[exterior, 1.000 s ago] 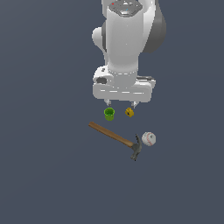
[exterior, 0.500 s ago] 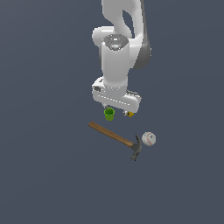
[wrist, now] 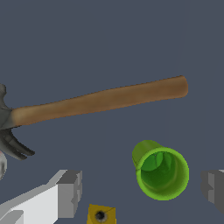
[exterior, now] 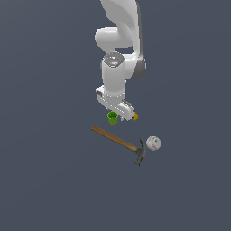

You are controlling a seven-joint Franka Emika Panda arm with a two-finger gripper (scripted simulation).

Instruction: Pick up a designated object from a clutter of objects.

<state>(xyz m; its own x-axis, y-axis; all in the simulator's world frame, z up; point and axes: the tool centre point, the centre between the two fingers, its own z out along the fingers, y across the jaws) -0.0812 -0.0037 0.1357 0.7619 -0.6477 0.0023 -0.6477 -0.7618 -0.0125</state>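
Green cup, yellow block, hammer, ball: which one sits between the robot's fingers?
The green cup. It stands between the two fingers; the others lie outside.

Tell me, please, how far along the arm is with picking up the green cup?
Done: the gripper is down over the clutter, jaws open, with the green cup between the fingers in the wrist view. In hand: lining up on the cup, which stands upright, not yet gripped. Left: closing on it and lifting. The hammer, baseball and yellow-orange block lie apart from the cup.
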